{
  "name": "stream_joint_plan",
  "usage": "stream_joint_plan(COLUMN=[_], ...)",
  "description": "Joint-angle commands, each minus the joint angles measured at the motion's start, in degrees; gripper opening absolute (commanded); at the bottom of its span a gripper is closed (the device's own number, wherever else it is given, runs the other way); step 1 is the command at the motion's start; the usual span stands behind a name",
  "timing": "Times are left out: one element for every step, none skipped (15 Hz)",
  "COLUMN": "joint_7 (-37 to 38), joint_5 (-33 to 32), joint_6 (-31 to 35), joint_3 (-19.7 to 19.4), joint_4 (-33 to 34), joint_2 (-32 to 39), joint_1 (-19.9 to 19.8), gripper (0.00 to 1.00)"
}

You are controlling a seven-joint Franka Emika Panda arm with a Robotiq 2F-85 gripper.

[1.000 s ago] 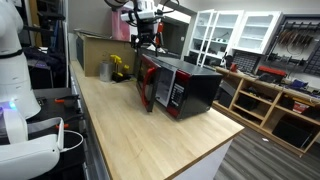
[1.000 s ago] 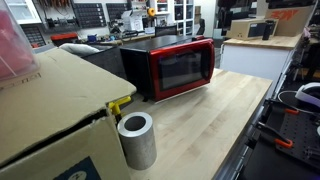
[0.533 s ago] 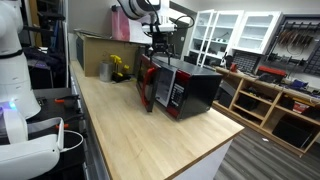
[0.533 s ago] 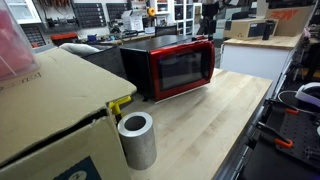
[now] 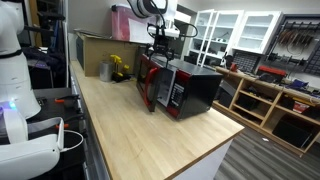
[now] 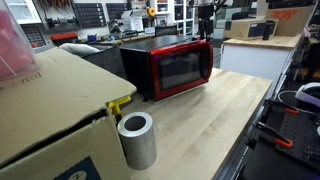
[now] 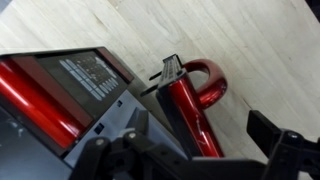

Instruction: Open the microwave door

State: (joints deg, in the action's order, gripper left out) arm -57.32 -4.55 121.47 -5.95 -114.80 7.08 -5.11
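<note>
Pincer (image 5: pixel 164 42) spread wide, gripping nothing, and hovering just above the boxy black microwave with the glossy red front (image 5: pixel 185 88). The wide red-framed door with its dark window (image 6: pixel 178 68) faces across the pale wooden tabletop (image 6: pixel 205 135). A brown cardboard box (image 5: pixel 95 50) stands nearby.

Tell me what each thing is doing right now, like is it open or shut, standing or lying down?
microwave door: open, standing out from the body.
gripper: open, holding nothing, above the microwave.
grey tube: standing upright on the counter, hollow end up.
</note>
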Motion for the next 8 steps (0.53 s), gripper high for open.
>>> stream_joint_plan(joint_7=[-6.2,-6.4,-6.5,-6.4,-6.3,-5.8,-5.7,-5.2], joint_5=[3.0,3.2,2.9,2.9,2.8,2.6,2.7,2.6], joint_6=[-5.9,-6.8,-7.5,-8.1,-9.0,-9.5,-10.2,-10.5], joint_3=[0.6,0.6,0.5,0.5,0.5,0.5,0.5,0.6], joint_4=[3.1,3.2,3.3,3.4,3.4,3.0,2.8,2.4], joint_2=[2.1,2.3,2.3,2.3,2.2,1.6,1.3,0.8], joint_1=[-2.1,-2.4,-2.7,-3.0,-3.2,-3.4,-3.5,-3.5], gripper=[1.0,1.0,1.0,1.0,1.0,1.0,1.0,1.0])
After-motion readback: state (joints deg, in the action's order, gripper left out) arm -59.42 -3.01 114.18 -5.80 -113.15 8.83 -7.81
